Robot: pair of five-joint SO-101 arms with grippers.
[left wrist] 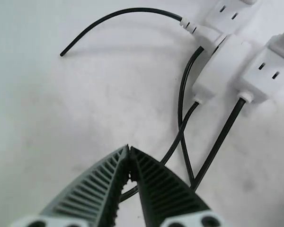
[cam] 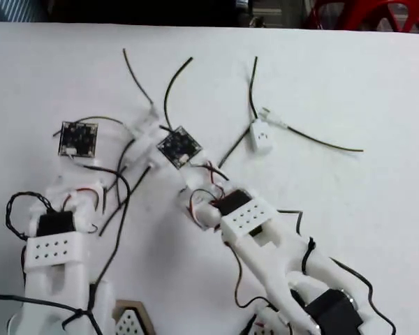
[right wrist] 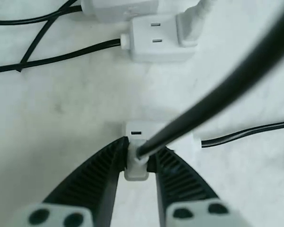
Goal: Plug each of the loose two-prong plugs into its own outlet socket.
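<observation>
At the middle of the worktop [cam: 349, 84], high view: white sockets [cam: 148, 132] bunched just beyond both arms, right arm [cam: 251, 223] nearer. Left wrist view: left jaws [left wrist: 128, 151] clenched on nothing, sockets off ahead. Right wrist view: right jaws [right wrist: 138, 150] grasping a white plug [right wrist: 134, 168]; free socket [right wrist: 154, 40] right under it, one slot showing, long axis crosswise to the jaws.

I count: one white plug [right wrist: 135, 171], black cord, pinched in right gripper [right wrist: 137, 149]; white two-slot socket [right wrist: 154, 40] lying nearby; second socket [cam: 261, 137] well apart.
</observation>
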